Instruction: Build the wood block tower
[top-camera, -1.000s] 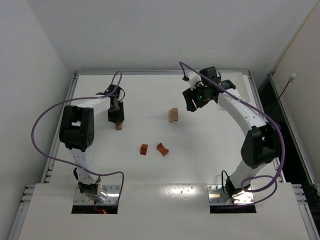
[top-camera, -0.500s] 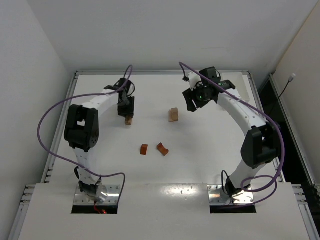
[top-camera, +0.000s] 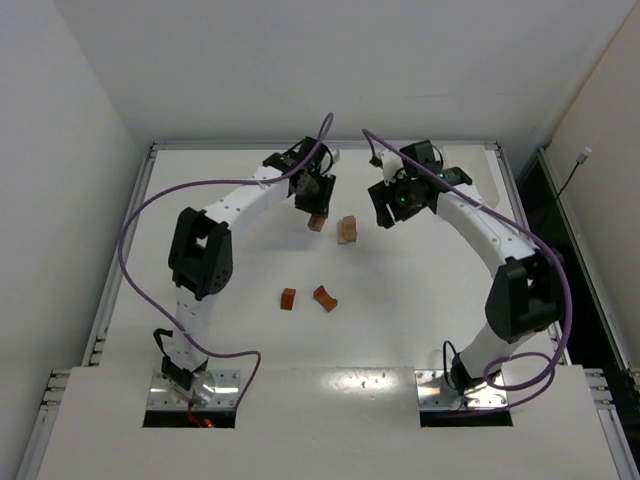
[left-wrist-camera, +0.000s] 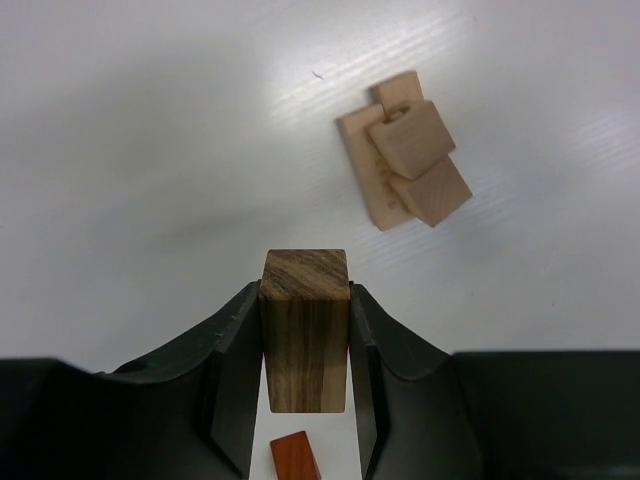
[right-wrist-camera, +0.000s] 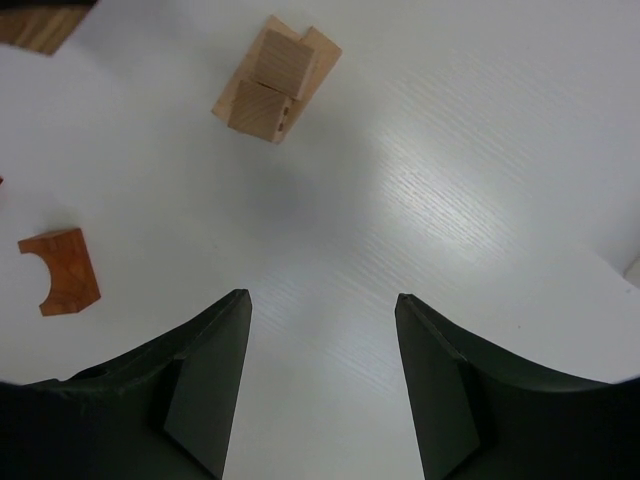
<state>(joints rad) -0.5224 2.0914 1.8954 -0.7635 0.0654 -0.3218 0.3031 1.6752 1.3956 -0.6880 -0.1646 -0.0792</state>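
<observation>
**Your L arm (top-camera: 240, 200)** reaches in a long arc from its base at the near edge to the far half of the tabletop (top-camera: 200, 180). The elbow is up, the wrist is tipped down, and a purple cable (top-camera: 150, 205) loops over it. The left gripper (top-camera: 317, 208) hangs close to the mid-line, jaws clamped on a brown block (left-wrist-camera: 304, 330). They grip its two side faces, and one end pokes past the tips.

**Your R arm (top-camera: 480, 225)** bends up from its base and leans in toward the far edge. The right gripper (right-wrist-camera: 320, 300) points down at bare tabletop, jaws apart w/ nothing between them.

**The blocks:**
- The held block is tall and squarish, w/ streaky dark-and-tan grain and a lighter end face. It sits off the surface, just left of the pale stack (left-wrist-camera: 405, 165), and the two are not touching.
- The pale stack is on the far half, between the two grippers. It is two flat tan bars side by side w/ two tan cubes piled on them, slightly askew.
- Nearer you, about mid-tabletop, a red-brown cube (top-camera: 288, 298) and a red-brown arch (top-camera: 325, 298) lie side by side w/ a small gap. Both are well apart from the stack.
- The arch lies flat on its face, so its cut-out shows from above.
</observation>
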